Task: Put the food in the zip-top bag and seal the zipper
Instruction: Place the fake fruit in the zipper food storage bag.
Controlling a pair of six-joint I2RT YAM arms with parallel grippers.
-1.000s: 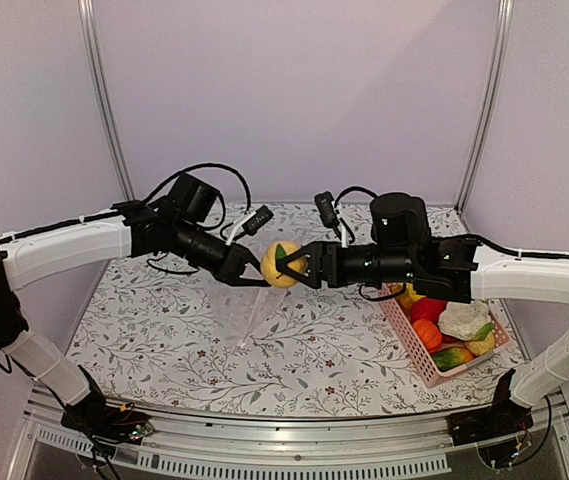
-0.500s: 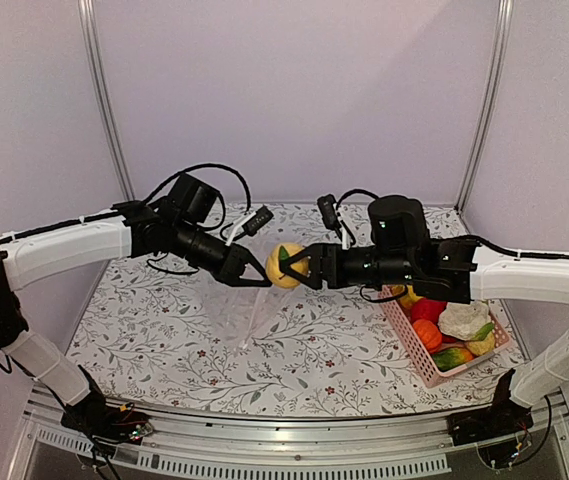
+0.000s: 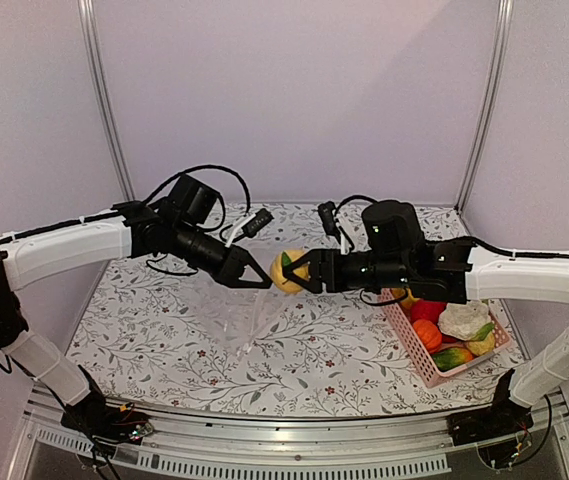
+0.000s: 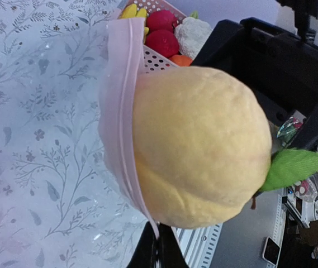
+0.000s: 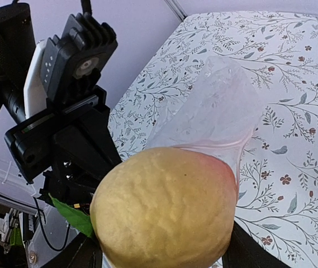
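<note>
Right gripper clamped on yellow fruit at zip-top bag mouth; left gripper pinching zipper.

Tablecloth: I see white cloth printed with grey leafy sprigs and small dark-red flowers, covering the tabletop.
Basket: pink and slotted, resting on the cloth by the right edge, set at an angle.
Left post: silvery upright at the rear corner.
Right post: its match opposite.
Backdrop: plain pale lilac on my feed.
Front rail: ribbed metal along the near edge.
</note>
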